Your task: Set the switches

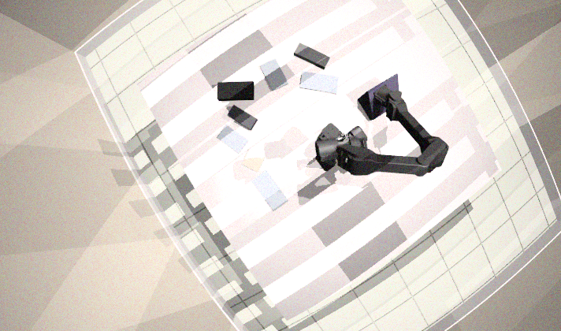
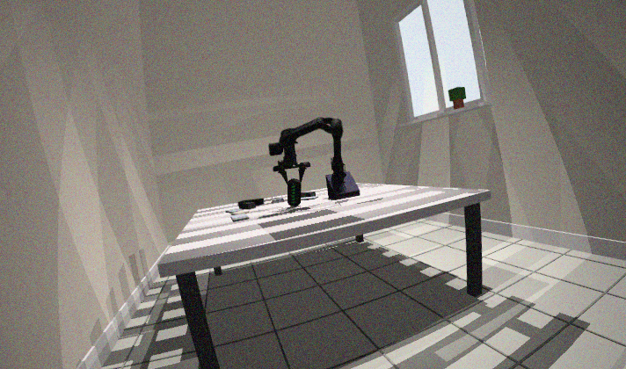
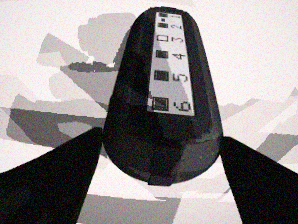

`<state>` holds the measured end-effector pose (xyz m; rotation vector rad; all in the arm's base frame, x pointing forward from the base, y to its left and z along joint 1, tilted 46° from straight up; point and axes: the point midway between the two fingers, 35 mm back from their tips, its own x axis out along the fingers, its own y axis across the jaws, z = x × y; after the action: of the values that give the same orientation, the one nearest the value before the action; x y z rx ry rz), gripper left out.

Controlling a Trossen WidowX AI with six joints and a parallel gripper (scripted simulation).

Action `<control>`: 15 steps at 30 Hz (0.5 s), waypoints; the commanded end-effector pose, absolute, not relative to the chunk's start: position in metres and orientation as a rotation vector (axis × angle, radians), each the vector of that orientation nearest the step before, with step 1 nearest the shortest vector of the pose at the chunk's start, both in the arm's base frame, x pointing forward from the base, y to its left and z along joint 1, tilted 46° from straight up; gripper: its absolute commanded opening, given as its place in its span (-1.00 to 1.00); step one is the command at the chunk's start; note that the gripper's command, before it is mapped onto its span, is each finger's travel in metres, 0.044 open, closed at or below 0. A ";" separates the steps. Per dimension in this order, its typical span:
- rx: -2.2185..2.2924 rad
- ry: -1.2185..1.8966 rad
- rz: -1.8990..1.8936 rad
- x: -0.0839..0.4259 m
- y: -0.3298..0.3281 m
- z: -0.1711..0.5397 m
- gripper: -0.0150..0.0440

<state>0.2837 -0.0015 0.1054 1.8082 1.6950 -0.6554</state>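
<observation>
The dark grey controller unit is held on end, its long axis near upright, with its lower end close to the bench. Whether it touches is unclear. My gripper is shut on the unit's sides near its upper end. In the wrist view the underside label shows squares 1, 2, 4, 5 and 6 filled and square 3 empty. Several green marks show on the switch face in the exterior view, too small to read each setting. In the top view the arm mostly hides the unit.
A black box, two dark modules and several pale flat plates lie on the bench, with a small tan piece. The arm's base block stands beside the gripper area.
</observation>
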 end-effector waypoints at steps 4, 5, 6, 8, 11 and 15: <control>1.799 1.695 -0.665 0.284 -0.009 0.100 0.65; 1.799 1.695 -0.665 0.284 -0.010 0.099 0.65; 1.799 1.695 -0.665 0.284 -0.010 0.099 0.65; 1.798 1.695 -0.665 0.284 -0.012 0.098 0.65; 1.798 1.695 -0.665 0.284 -0.014 0.097 0.65; 1.798 1.695 -0.665 0.284 -0.016 0.095 0.65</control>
<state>0.2838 -0.0127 0.0993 1.8087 1.6916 -0.6582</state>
